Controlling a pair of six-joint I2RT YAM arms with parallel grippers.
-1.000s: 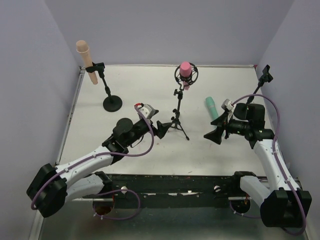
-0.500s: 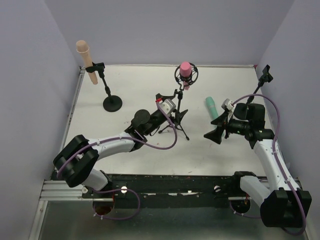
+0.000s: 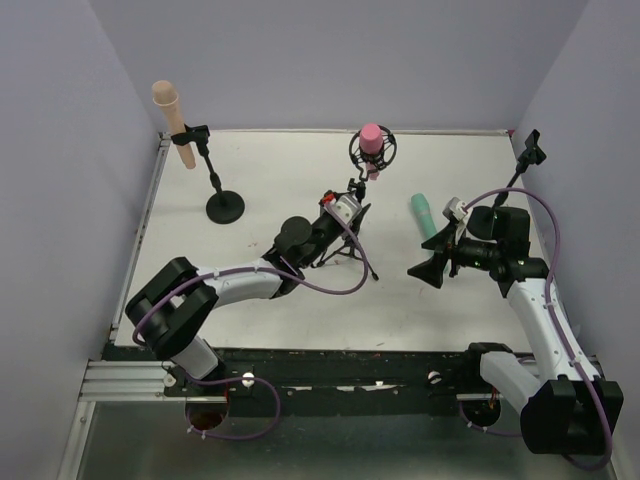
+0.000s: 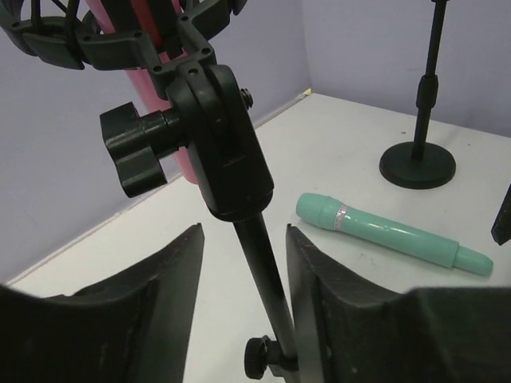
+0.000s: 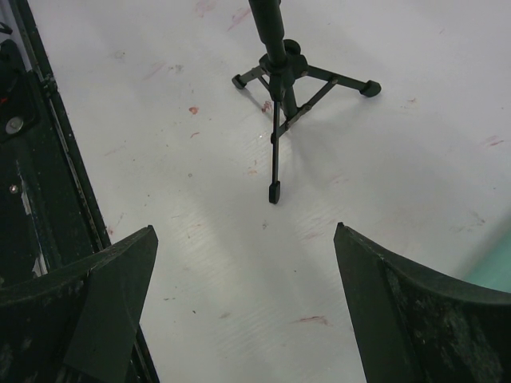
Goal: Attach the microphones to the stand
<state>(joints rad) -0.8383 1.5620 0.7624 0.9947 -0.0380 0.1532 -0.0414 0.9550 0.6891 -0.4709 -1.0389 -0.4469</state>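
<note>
A pink microphone (image 3: 371, 138) sits in the shock mount atop the small tripod stand (image 3: 350, 250) at mid-table. My left gripper (image 3: 350, 218) straddles that stand's black pole (image 4: 267, 295), just under the mount's joint (image 4: 223, 144). Its jaws are half-narrowed: the pole lies against the right finger and a gap shows on the left side. A green microphone (image 3: 424, 214) lies flat on the table, also in the left wrist view (image 4: 391, 235). My right gripper (image 3: 425, 268) hovers wide open and holding nothing near it, facing the tripod's legs (image 5: 279, 84).
A peach microphone (image 3: 172, 120) is clipped to a round-base stand (image 3: 224, 206) at the back left. Another stand with a bare clip (image 3: 527, 152) rises at the back right, its round base (image 4: 417, 166) beyond the green microphone. Purple walls enclose the table.
My left arm has reached forward from the near-left to the tripod stand, and its jaws have narrowed around the pole. The right arm has not moved.
</note>
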